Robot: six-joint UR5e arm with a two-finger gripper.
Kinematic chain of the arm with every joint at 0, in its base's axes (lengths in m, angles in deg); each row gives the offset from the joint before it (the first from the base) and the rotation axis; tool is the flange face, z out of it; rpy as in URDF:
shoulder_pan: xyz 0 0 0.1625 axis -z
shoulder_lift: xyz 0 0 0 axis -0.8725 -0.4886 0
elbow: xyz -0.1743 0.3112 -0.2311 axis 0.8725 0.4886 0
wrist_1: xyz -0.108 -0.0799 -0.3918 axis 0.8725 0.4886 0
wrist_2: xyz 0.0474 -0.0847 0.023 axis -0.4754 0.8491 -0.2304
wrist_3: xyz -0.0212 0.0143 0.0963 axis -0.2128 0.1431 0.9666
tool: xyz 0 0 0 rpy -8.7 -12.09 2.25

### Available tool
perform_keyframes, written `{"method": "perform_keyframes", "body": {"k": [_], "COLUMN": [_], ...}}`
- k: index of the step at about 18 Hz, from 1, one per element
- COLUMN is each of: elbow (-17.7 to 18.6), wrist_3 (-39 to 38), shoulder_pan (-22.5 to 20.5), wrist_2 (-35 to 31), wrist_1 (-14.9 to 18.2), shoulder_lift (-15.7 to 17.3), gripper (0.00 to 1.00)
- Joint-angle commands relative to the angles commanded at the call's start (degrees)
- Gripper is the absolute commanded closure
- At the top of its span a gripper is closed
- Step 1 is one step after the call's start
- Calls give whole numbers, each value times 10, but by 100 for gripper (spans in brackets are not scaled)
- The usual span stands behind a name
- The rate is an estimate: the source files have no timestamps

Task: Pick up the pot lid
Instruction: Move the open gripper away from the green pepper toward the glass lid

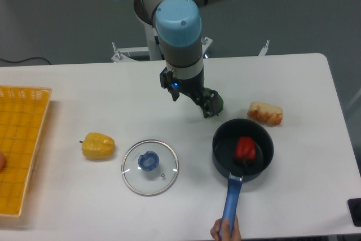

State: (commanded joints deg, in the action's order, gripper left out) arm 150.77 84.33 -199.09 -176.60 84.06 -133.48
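The gripper (192,106) hangs from the arm near the middle of the view, fingers apart with nothing seen between them. Nearer the camera and to its left lies the pot lid (135,180), a round clear disc with a pale rim, flat on the white table. A round blue knob (149,161) stands at the lid's centre. Gripper and lid are well apart.
Right of the lid is a black pan (221,159) holding a red item (245,149); fingers touch its blue handle (231,198). A green object (218,101) is partly behind the gripper. Also present: brown bread-like piece (265,113), yellow pepper-like item (98,146), orange crate (20,139).
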Motion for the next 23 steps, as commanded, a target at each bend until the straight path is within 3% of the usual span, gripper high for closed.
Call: {"method": "perform_keyframes", "body": {"k": [5, 10, 17, 20, 23], "elbow": [4, 46, 68, 82, 76], "wrist_3": [-1, -6, -13, -39, -141], "shoulder_pan": [0, 6, 4, 7, 25], "wrist_2": [-1, -3, 5, 26, 27], "wrist_1": [2, -5, -18, -44, -103], "shoulder_lift": [0, 6, 13, 12, -9], "gripper": [0, 0, 0, 0, 0]}}
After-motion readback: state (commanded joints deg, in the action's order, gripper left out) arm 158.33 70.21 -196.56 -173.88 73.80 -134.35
